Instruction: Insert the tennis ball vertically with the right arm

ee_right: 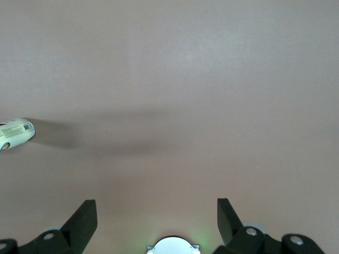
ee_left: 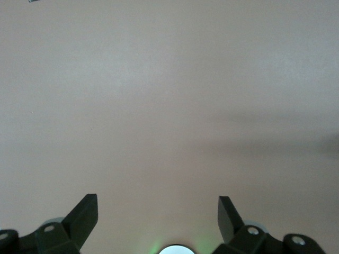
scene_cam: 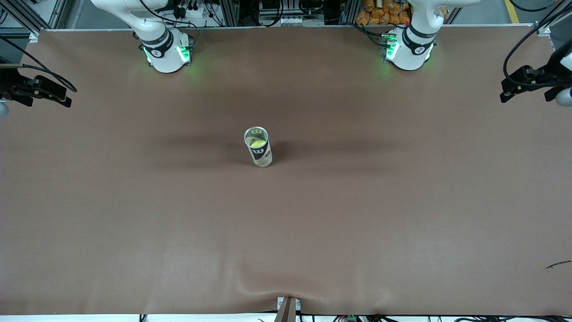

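Standing upright near the middle of the brown table [scene_cam: 134,214], a tennis ball can [scene_cam: 258,147] is seen with its mouth open, and a yellow tennis ball [scene_cam: 257,143] is visible inside it, near the top. The can lies between the two arm bases and nearer to the front camera than both. In the right wrist view, part of the can [ee_right: 16,133] appears at the picture's edge, well apart from the right gripper [ee_right: 157,219], whose fingers are spread wide and hold nothing; bare table is seen beneath it. The left gripper [ee_left: 158,216] is likewise fully parted and empty over bare table. Both arms are at the table's ends. Nothing is placed around the can. A small dark mark [scene_cam: 557,264] is noted near the left arm's end, close to the front camera.
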Controlling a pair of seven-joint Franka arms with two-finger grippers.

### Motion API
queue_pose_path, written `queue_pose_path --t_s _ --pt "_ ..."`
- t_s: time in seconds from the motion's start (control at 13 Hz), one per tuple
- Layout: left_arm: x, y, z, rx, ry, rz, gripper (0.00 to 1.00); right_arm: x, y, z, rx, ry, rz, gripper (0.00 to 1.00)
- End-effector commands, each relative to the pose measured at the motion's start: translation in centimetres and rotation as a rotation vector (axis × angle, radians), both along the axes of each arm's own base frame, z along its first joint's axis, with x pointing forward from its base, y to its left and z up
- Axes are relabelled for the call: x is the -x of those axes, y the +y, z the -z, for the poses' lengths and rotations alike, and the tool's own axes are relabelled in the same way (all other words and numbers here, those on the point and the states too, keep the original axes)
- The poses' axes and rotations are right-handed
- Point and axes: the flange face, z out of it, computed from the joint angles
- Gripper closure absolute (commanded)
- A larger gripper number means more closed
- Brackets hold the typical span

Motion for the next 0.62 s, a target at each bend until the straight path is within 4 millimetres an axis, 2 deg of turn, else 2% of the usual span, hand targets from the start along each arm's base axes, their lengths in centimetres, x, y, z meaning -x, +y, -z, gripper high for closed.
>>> queue_pose_path --t_s 0.0,0.23,0.54 --pt "0.5 0.4 -0.4 0.018 -0.021 -0.007 0.00 0.0 0.4 -0.3 0.004 -0.005 0.017 0.00" --pt "0.1 0.3 -0.1 0.009 -0.034 -0.055 0.00 -0.1 0.4 -0.3 0.004 -0.008 0.017 0.00" --pt "-0.6 0.5 0.3 0.012 -0.058 -0.002 0.00 -0.2 0.6 -0.6 0.005 -0.018 0.014 0.00"
